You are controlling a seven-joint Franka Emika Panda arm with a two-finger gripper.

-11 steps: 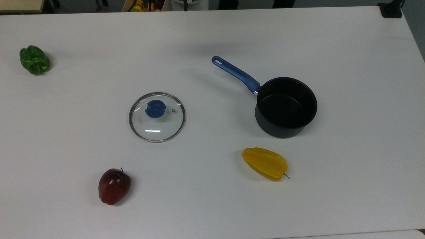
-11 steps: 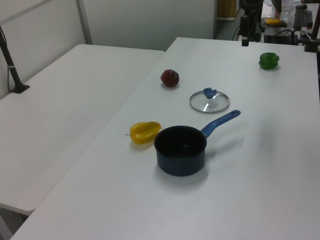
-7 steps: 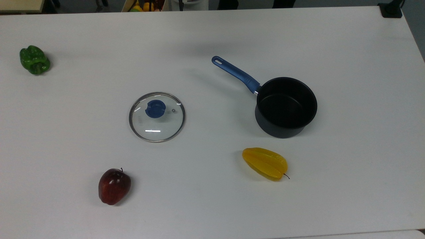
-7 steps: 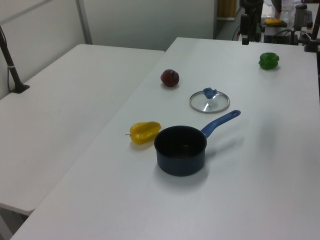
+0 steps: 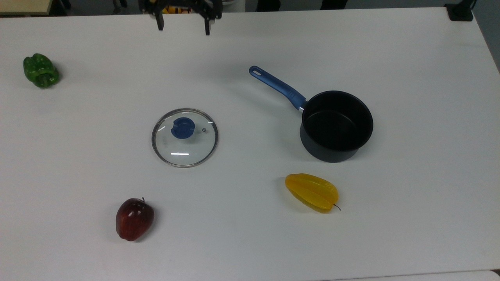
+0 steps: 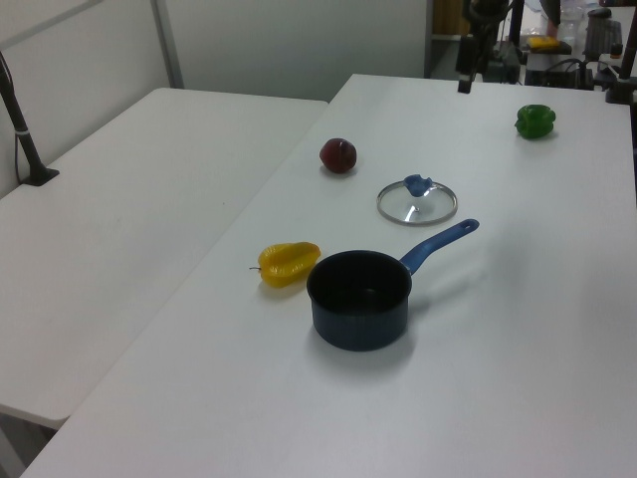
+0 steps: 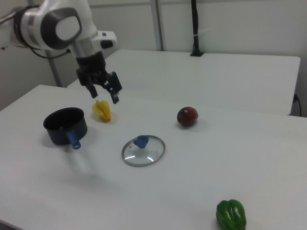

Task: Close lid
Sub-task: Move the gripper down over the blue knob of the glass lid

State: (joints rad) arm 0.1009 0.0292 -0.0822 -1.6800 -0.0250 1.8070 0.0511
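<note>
**Lid Closure: Approach Stage, Lid Not Yet Picked Up**

Top view: We find the lid (image 5: 184, 137) flat on the table (image 5: 250, 242), well apart from the open saucepan (image 5: 336, 125) to the top view's right. Nothing of the task is done; grasp, carry and placement all remain. The gripper (image 5: 183, 26) sits at the far table edge, fingers spread wide, holding nothing. Bare table lies between lid and saucepan.

Left view: We note the saucepan's blue handle (image 6: 439, 245) pointing toward the lid, near its rim. The starfruit (image 6: 289, 264) lies just beside the saucepan; the apple (image 6: 338, 155) lies near the lid.

Right view: We see the gripper (image 7: 106, 92) raised above the table, jaws apart and empty. The green pepper (image 7: 230, 215) lies well clear of the path.
</note>
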